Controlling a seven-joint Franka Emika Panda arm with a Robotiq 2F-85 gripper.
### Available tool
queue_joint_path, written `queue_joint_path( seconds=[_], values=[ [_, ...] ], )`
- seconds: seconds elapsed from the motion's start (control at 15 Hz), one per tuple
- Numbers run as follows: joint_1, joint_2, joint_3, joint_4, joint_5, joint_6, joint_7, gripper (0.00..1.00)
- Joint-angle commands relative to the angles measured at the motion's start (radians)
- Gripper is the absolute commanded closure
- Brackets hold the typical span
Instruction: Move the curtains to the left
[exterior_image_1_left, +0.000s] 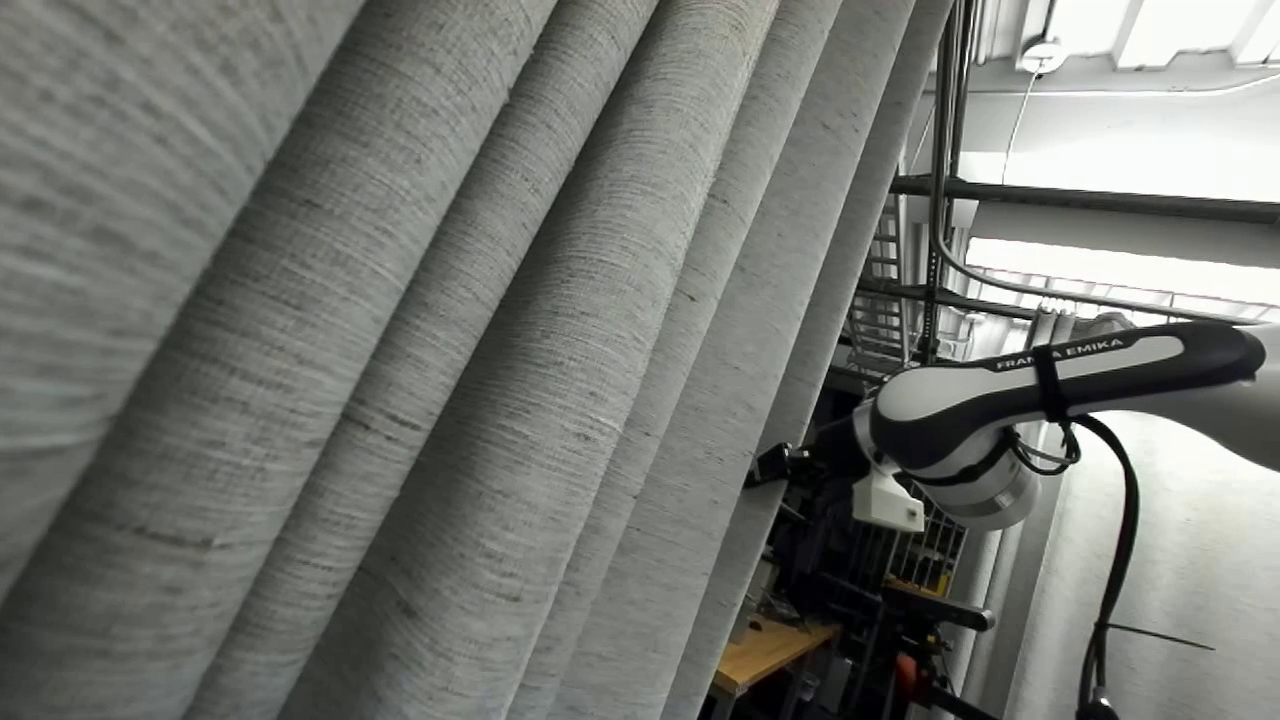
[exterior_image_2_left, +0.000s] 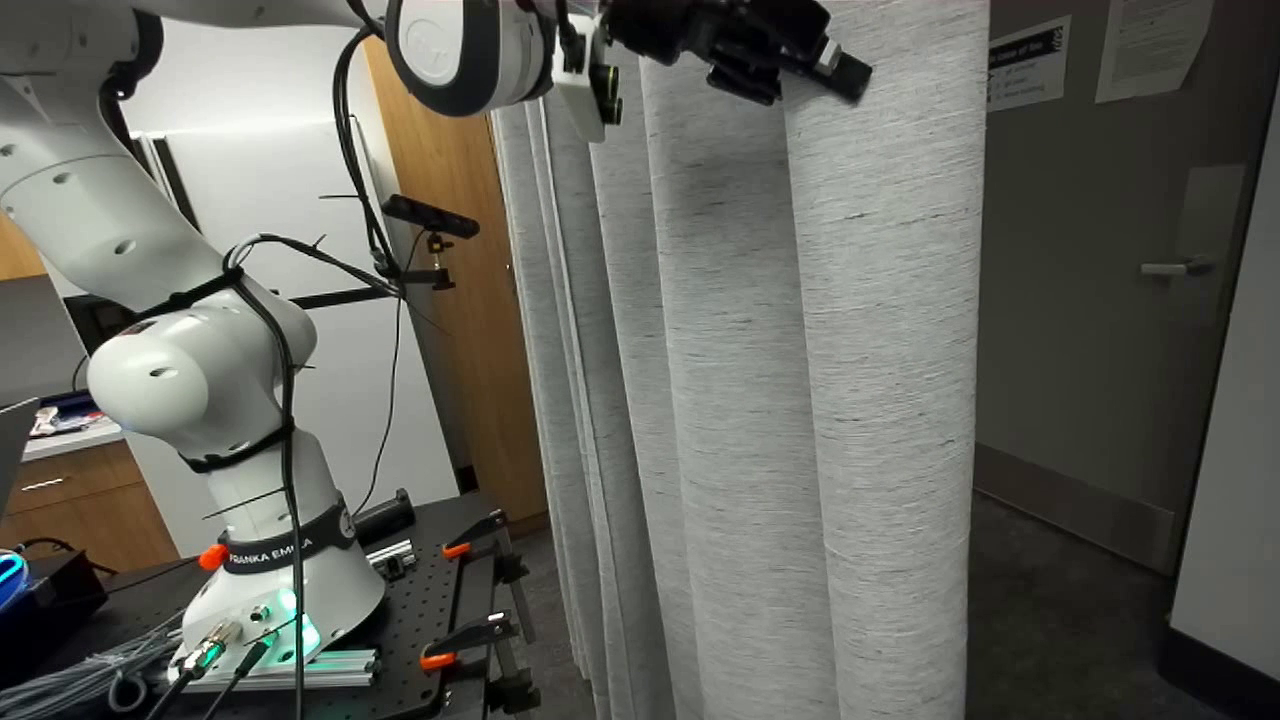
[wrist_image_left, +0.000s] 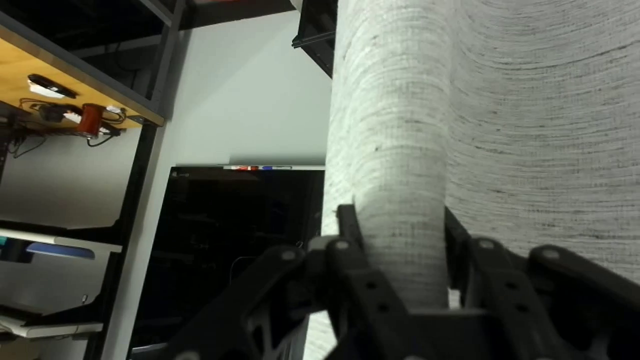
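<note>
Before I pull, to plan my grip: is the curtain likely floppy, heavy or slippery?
Probably floppy: the curtain hangs in deep folds. Perhaps weighty, running past top and bottom of both exterior views. It might slip, since the fold inside the gripper looks rounded, not pinched.

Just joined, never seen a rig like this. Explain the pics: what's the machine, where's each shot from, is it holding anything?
It's a single, mostly white robot arm. Its base stands on a black perforated board; clamps sit at the edge. Two pictures are taken from outside the robot; both show the arm and a large light-grey curtain. The third looks out from the wrist, along the jaws. Those stand apart with a fold of the curtain between them; whether they grip it firmly, I can't tell.
</note>
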Motion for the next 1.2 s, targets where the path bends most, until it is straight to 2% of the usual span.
queue_joint_path(
  seconds=[0.0,0.13,0.2,0.33,0.53,0.8,0.93,1.13],
  values=[
    [-0.029,-0.001,0.026,-0.017,-0.007,0.028,0.037,0.89],
    [-0.054,0.002,0.054,-0.016,-0.021,0.026,0.065,0.99],
    [-0.045,-0.002,0.047,-0.018,-0.073,0.024,0.115,1.00],
    [-0.077,-0.004,0.098,-0.022,-0.127,0.026,0.175,1.00],
    [-0.187,-0.032,0.275,-0.055,-0.208,0.024,0.274,1.00],
    [-0.340,-0.112,0.567,-0.116,-0.374,0.022,0.444,1.00],
    [-0.377,-0.166,0.696,-0.135,-0.420,0.004,0.513,1.00],
    [-0.374,-0.247,0.853,-0.143,-0.435,-0.021,0.581,1.00]
  ],
)
